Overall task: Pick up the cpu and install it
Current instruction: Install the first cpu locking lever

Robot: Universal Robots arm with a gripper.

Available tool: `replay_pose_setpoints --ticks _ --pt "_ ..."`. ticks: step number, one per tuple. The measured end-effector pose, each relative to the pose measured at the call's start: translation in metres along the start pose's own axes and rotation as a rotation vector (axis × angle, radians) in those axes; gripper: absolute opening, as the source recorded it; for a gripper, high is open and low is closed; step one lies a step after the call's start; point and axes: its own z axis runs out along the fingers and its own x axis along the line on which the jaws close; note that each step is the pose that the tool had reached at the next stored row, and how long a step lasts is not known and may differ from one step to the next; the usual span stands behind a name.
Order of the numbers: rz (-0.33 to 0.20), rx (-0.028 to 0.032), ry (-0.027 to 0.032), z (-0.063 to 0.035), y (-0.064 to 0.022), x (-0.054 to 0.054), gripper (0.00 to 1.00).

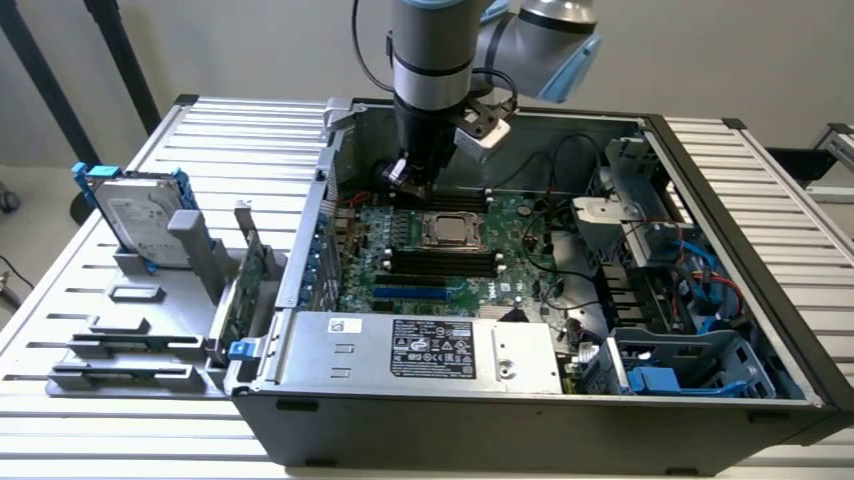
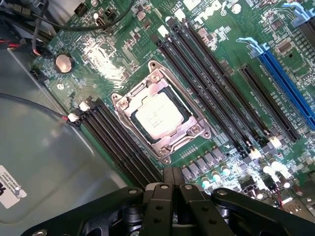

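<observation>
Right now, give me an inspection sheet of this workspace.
Surface: ribbed metal table carrying an open computer case.
Job's things: cpu lies in the motherboard socket, nothing gripping it.
Clutter: hard drive upright in a grey holder at the exterior view's left; power supply in the case.
Grippers: tool shut, empty, hanging above the motherboard beside the socket.
Cables: black wire inside the case; blue cables at the exterior view's right.
Surroundings: plain wall.

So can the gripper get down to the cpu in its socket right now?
Probably yes: the cpu lies bare in its open socket, nothing over it, and the shut gripper hangs beside it, inside the case.
</observation>
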Motion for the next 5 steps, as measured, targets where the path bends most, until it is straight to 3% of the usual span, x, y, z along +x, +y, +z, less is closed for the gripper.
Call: replay_pose_setpoints --ticks 5 --pt "0.0 0.0002 -0.0002 0.0001 0.0 0.0001 0.11"
